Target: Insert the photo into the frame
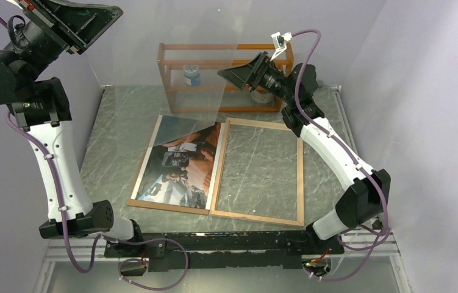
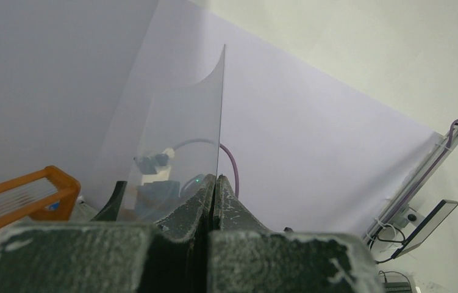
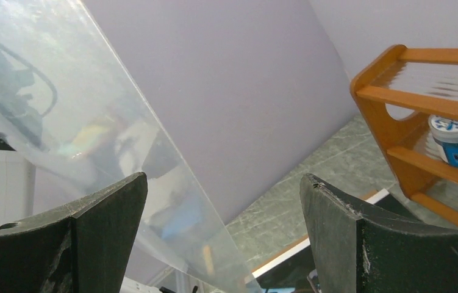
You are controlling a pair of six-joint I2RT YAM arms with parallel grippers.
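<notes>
Hold the clear pane steady
From above: your left gripper pinches it; the frame lies flat, down below your right gripper. Left wrist: jaws pressed on its edge. Right wrist: jaws spread, pane still beyond them; close softly.

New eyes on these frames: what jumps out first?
The large thin clear pane, pinched by the shut left gripper and held up over the green marbled table, with the open right gripper close by it. Below, the colour photo lies flat just left of the empty wood-rimmed rectangular frame.
</notes>
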